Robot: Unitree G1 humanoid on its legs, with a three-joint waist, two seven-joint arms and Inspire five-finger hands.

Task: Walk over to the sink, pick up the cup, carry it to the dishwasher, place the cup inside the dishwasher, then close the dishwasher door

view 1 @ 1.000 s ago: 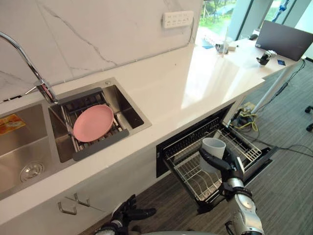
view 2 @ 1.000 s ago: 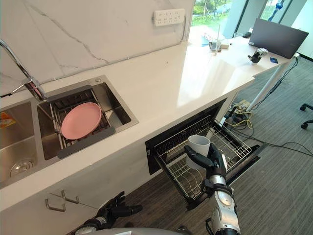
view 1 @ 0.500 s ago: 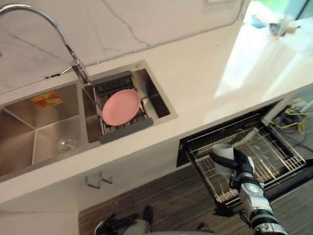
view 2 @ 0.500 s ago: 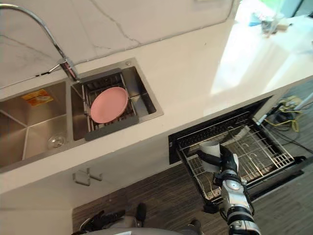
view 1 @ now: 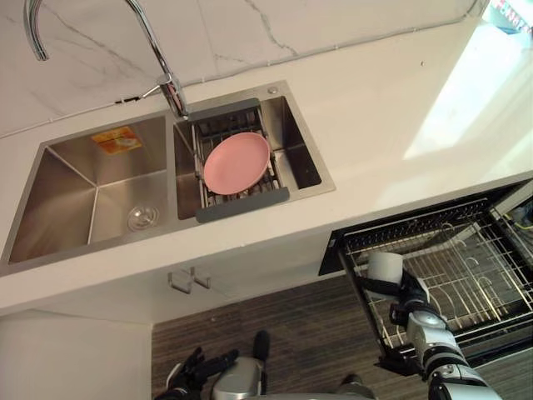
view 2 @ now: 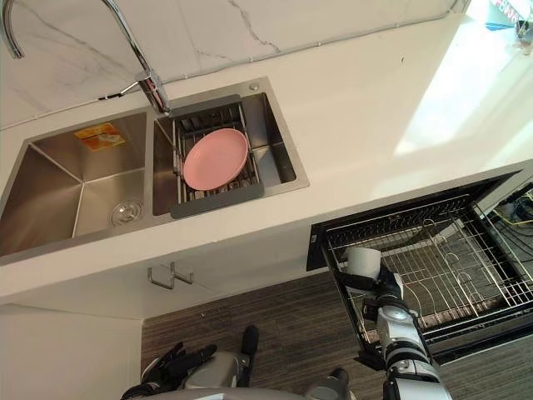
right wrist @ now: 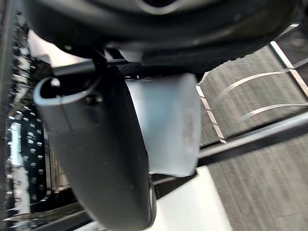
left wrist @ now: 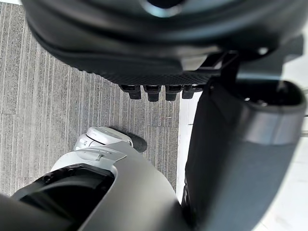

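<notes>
One long white counter [view 1: 375, 108] holds a double sink [view 1: 58, 200]. Below its right end the dishwasher [view 1: 483, 267] stands open with its wire rack pulled out. A pink plate [view 1: 237, 162] lies on a drainer [view 1: 241, 204] in the sink. The white cup [view 1: 385, 267] is over the rack's left edge, with the right hand [view 1: 410, 295] curled round it. The left hand [view 2: 166, 371] hangs low, fingers loosely spread.
</notes>
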